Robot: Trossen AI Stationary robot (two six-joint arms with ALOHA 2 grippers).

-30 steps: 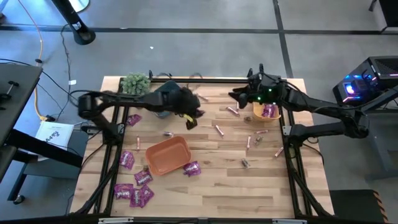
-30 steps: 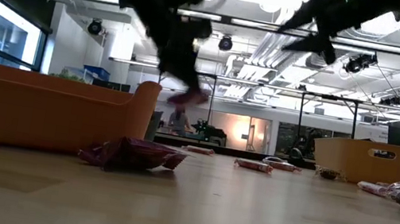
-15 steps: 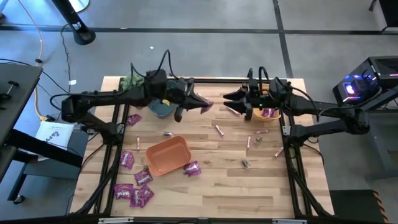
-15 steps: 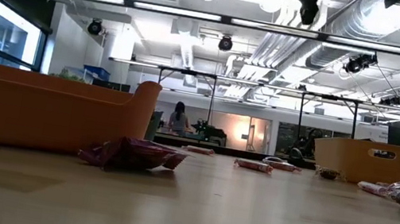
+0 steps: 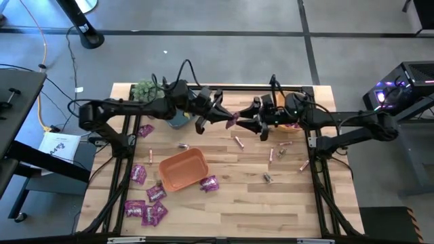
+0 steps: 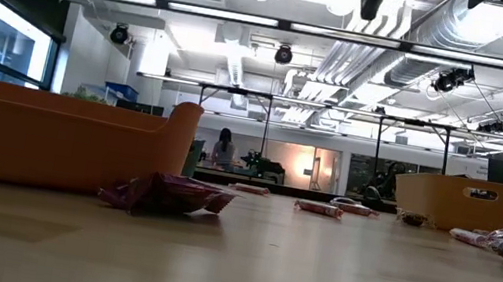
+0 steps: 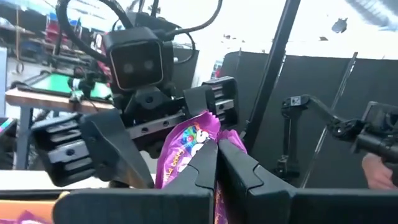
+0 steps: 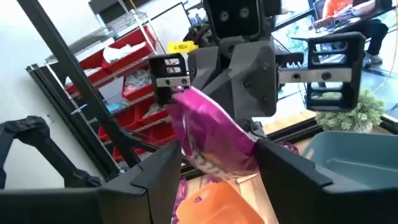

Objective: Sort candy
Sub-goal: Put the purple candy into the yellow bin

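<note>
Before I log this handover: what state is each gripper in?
Left gripper: shut on the purple packet.
Right gripper: open, jaws either side of the packet.

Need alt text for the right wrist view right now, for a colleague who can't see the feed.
A shiny magenta candy packet fills the centre, pinched in the left gripper facing the camera, between the right gripper's open dark fingers. Behind are a teal bin, a green plant ball and red storage shelves.
</note>
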